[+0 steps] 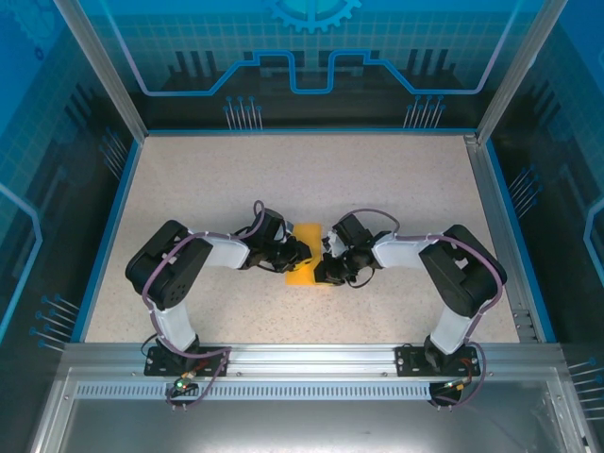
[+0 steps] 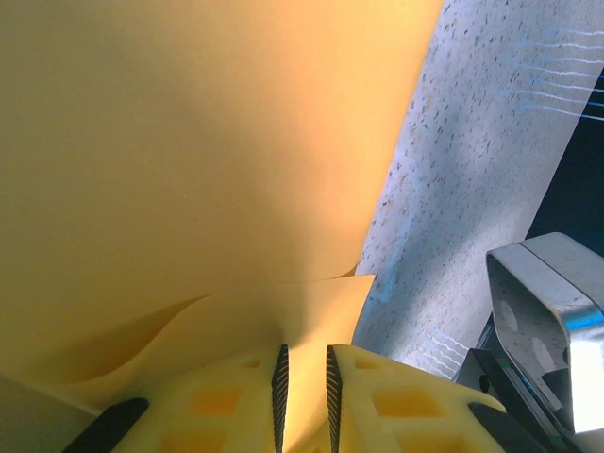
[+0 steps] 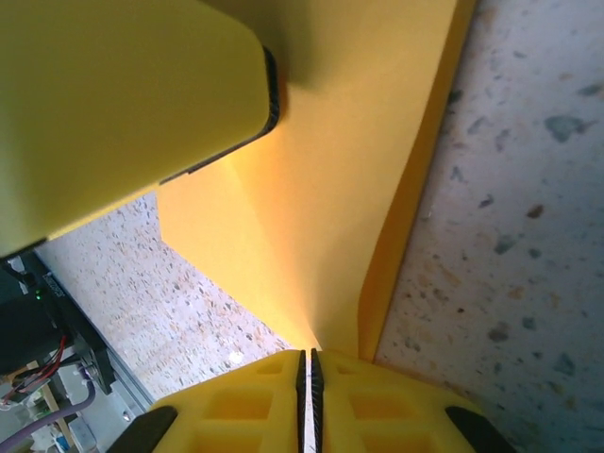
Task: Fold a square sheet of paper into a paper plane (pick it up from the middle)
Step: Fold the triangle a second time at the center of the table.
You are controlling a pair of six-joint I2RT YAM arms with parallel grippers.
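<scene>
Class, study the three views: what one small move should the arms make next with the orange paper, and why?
Probably lower both arms together to press the fold flat on the table. The left gripper and right gripper are close together at the square sheet of paper, and a loose layer curls up near the left one.

The square sheet of paper (image 2: 189, 142) was thin, matt and smooth, softly buckled. The worktop (image 2: 472, 189) looked grainy, speckled and matt. The left tool (image 2: 304, 396) and right tool (image 3: 309, 387) were yellow moulded plastic with black ribbed pads (image 2: 280, 377). The front rail (image 1: 311, 357) was brushed metal.
</scene>
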